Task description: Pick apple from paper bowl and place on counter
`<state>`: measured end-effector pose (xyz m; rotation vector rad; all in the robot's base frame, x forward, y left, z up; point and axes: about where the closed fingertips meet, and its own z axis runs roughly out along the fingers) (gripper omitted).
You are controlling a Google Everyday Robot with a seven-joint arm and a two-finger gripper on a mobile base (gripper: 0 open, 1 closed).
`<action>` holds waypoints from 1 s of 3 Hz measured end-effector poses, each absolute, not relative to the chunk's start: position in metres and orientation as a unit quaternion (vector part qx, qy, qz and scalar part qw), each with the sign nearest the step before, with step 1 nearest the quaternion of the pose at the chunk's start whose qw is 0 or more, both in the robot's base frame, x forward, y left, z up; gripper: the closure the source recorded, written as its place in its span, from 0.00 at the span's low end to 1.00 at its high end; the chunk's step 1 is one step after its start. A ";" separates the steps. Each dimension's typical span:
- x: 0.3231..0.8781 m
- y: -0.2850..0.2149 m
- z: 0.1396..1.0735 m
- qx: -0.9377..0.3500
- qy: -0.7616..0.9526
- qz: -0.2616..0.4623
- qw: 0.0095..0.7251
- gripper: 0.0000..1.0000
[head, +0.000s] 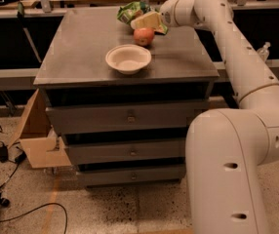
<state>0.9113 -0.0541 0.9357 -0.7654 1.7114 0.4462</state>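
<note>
Apple (144,36) sits on counter (81,48), outside bowl (128,59), just below claw (147,20). Bowl lies nearer the camera than claw. Arm reaches in from right, claw beside green bag (131,10). Claw grip: empty; whether open or closed, cannot tell.

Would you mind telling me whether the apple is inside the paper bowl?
No, the apple rests on the counter beyond the empty paper bowl, close to the gripper.
</note>
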 end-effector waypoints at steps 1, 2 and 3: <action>0.893 -0.104 0.958 -0.294 0.733 0.172 0.589 0.00; 0.864 -0.155 0.980 -0.257 0.746 0.137 0.599 0.00; 0.854 -0.145 0.958 -0.260 0.759 0.142 0.579 0.00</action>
